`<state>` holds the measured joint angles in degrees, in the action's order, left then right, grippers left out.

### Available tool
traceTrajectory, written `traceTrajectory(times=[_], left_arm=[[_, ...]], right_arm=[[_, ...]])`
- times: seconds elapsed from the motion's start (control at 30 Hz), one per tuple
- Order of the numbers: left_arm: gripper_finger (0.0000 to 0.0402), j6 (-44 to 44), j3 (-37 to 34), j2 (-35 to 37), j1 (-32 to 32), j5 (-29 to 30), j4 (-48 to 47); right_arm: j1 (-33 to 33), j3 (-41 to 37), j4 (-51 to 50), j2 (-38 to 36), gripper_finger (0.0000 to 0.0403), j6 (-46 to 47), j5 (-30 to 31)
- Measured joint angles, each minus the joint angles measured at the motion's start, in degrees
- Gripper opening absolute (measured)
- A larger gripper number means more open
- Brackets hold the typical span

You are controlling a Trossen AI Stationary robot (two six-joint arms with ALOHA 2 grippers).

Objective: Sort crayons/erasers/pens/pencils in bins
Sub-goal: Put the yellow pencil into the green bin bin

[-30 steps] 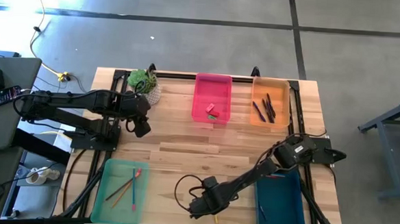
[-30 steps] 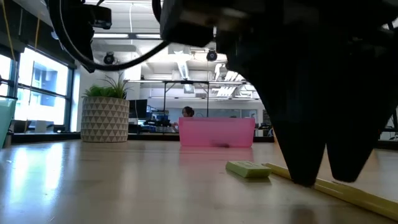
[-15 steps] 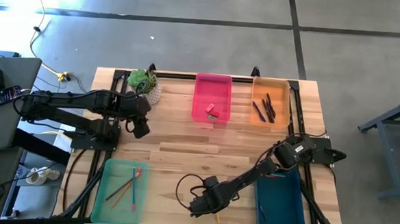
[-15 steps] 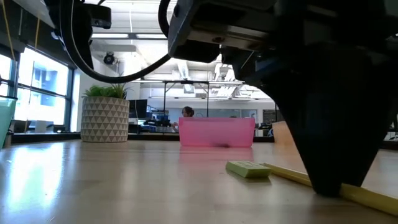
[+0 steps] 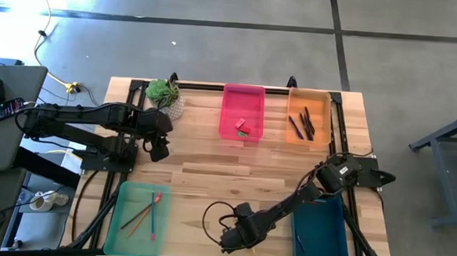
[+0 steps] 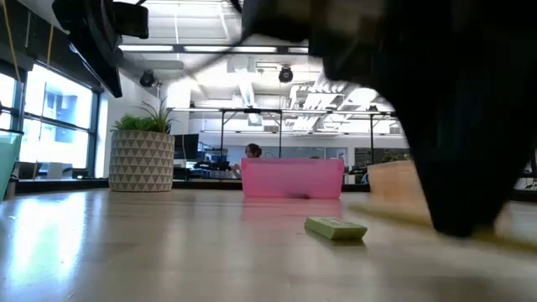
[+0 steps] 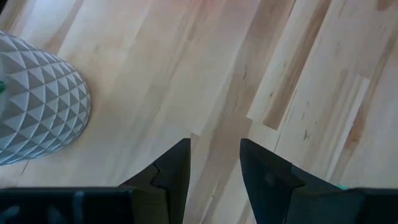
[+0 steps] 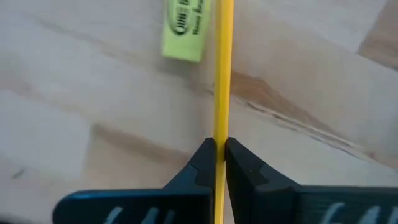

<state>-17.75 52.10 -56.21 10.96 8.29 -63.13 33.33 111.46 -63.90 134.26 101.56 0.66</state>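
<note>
The right gripper (image 8: 219,162) sits low over the pale wooden desk (image 5: 211,154) near the bottom centre of the high view, its fingers (image 8: 199,163) clamped on a long thin yellow pencil (image 8: 222,68). In the right wrist view a small yellow-green block eraser (image 8: 185,28) lies on the wood just beside the pencil's far stretch. The left gripper (image 7: 214,165) hangs over bare desk left of centre in the high view, close to a white patterned plant pot (image 7: 34,99), fingers apart around nothing. Along the top edge stand a pink plastic bin (image 5: 243,111) holding small erasers and an orange plastic bin (image 5: 309,115) with dark pens. A light green bin (image 5: 136,209) at lower left holds pencils; a dark teal-blue bin (image 5: 320,231) sits at lower right.
</note>
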Motion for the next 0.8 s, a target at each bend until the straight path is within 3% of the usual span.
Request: traceTrajectory(times=[0.23, 0.5, 0.8], left_arm=[[0.014, -2.5, 0.0, 0.0, 0.0, -0.3, 0.0], [0.0187, -3.1, 0.0, 0.0, 0.0, -2.8, 1.2], [0.0187, -0.3, 0.0, 0.0, -3.5, -12.2, 16.7]], right_arm=[[1.1, 0.1, -0.1, -3.1, 0.0002, -0.7, 4.4], [1.7, 0.1, 0.5, -8.4, 0.0001, -2.5, 13.6], [1.5, 0.2, 0.3, -12.9, 0.0001, -9.1, 23.0]])
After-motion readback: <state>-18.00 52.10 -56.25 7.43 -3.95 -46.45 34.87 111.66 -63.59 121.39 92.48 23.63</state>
